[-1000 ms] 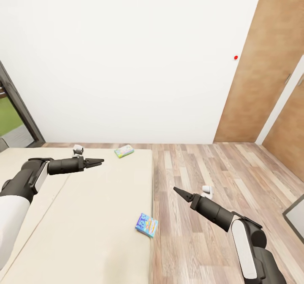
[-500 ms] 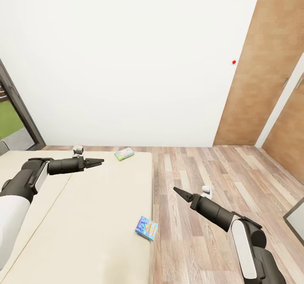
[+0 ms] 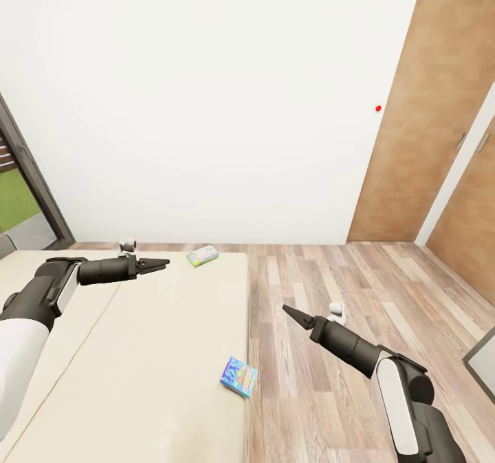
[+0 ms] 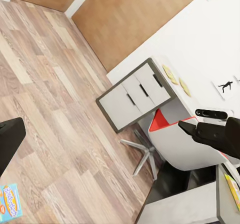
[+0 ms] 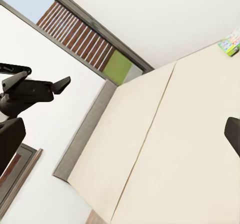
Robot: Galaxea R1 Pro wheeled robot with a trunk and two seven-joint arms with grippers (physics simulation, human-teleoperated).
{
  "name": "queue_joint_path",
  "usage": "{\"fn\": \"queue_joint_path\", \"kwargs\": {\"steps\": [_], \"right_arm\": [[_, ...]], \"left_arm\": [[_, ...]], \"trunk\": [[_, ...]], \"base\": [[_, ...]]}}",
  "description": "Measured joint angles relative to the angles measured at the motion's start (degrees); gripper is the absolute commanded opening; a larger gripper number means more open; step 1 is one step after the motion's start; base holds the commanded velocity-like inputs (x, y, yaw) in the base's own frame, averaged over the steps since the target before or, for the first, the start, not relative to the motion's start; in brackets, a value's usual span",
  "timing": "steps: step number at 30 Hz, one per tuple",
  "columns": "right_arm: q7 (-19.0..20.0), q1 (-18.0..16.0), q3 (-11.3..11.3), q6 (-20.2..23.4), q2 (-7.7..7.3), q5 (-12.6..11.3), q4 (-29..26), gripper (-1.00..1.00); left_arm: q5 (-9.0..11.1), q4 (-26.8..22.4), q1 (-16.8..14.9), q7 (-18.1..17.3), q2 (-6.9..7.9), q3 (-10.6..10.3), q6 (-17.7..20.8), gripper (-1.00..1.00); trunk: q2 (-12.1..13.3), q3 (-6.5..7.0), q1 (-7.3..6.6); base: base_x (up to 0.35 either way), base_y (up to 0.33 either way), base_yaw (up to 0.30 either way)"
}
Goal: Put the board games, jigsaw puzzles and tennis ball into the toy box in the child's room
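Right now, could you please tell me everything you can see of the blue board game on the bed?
The blue board game is a thin flat rectangular box with a busy blue, yellow and orange printed cover. It lies flat, face up and slightly askew on the beige mattress of the bed, right at the edge beside the wooden floor. Nothing else touches it.

Bed (image 3: 137,353) – matt beige cloth, smooth. Floor (image 3: 330,277) – wood planks, faint sheen. Board games (image 3: 238,376) – glossy printed card. Wall (image 3: 206,105) – flat matt white. Door (image 3: 419,126) – brown wood grain.

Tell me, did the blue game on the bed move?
No. The blue game sits at the same spot by the bed's edge; the whole picture shifted, walls too, so the camera moved.
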Motion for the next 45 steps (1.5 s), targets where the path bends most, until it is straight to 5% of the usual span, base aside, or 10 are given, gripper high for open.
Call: {"fn": "queue_joint_path", "kwargs": {"steps": [15,45], "right_arm": [[0.03,0.00,-0.05,0.00,-0.04,0.00,-0.01,1.00],[0.00,0.00,-0.02,0.00,-0.04,0.00,-0.06,1.00]], "left_arm": [[-0.01,0.00,0.02,0.15,-0.04,-0.01,0.09,1.00],[-0.01,0.00,0.09,0.17,-0.03,-0.01,0.06,1.00]], "trunk": [[0.01,1.30,0.00],[0.00,1.79,0.00]], "base": [[0.000,0.000,0.000],[0.000,0.000,0.000]]}}
